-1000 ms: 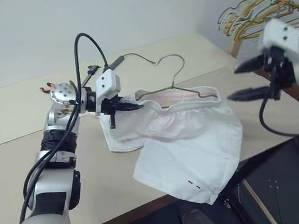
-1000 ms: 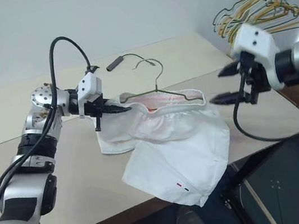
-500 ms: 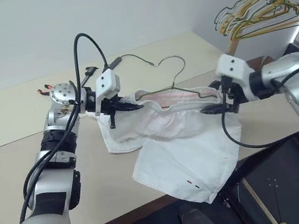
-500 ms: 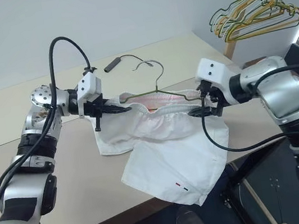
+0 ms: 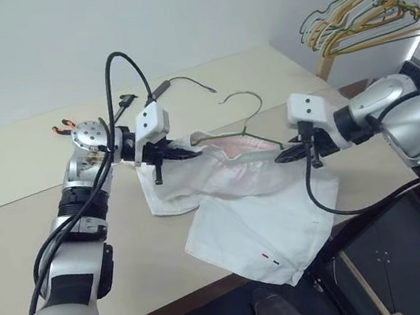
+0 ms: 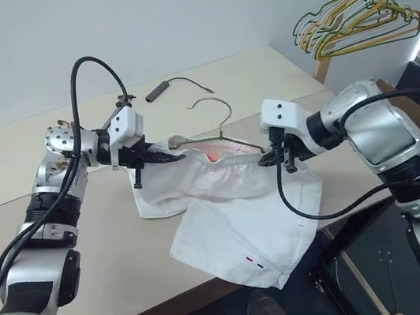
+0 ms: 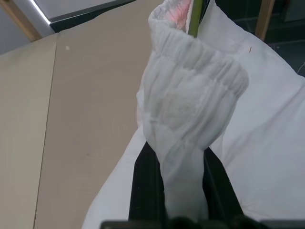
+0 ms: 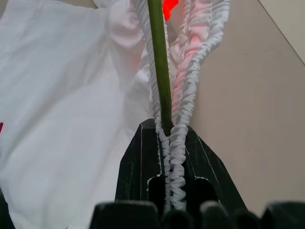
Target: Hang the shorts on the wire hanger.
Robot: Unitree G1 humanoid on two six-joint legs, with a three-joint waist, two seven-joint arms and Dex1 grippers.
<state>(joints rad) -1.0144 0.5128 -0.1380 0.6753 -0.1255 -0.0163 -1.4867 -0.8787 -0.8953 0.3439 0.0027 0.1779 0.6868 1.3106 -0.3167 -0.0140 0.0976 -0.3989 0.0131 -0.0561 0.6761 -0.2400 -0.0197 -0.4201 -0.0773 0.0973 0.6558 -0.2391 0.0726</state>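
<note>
The white shorts (image 5: 260, 221) hang stretched between my two grippers above the beige table (image 5: 19, 164), and one leg droops past the front edge. The wire hanger (image 5: 249, 110) sits inside the gathered waistband, its hook rising above the middle. My left gripper (image 5: 184, 152) is shut on the waistband's left end, with bunched fabric between its fingers (image 7: 143, 181). My right gripper (image 5: 288, 153) is shut on the right end. In the right wrist view it pinches the elastic folds together with the hanger wire (image 8: 159, 71).
A wooden rack at the back right carries a bunch of yellow and grey hangers (image 5: 360, 18). A small dark stick with a thin cord (image 5: 174, 83) lies on the far part of the table. A dark cabinet (image 5: 417, 252) stands below the table's right front corner.
My right gripper swung left and down from the open air to the waistband's right end and shut on it and the wire. The hanger hook tilted slightly. The left gripper held still.
</note>
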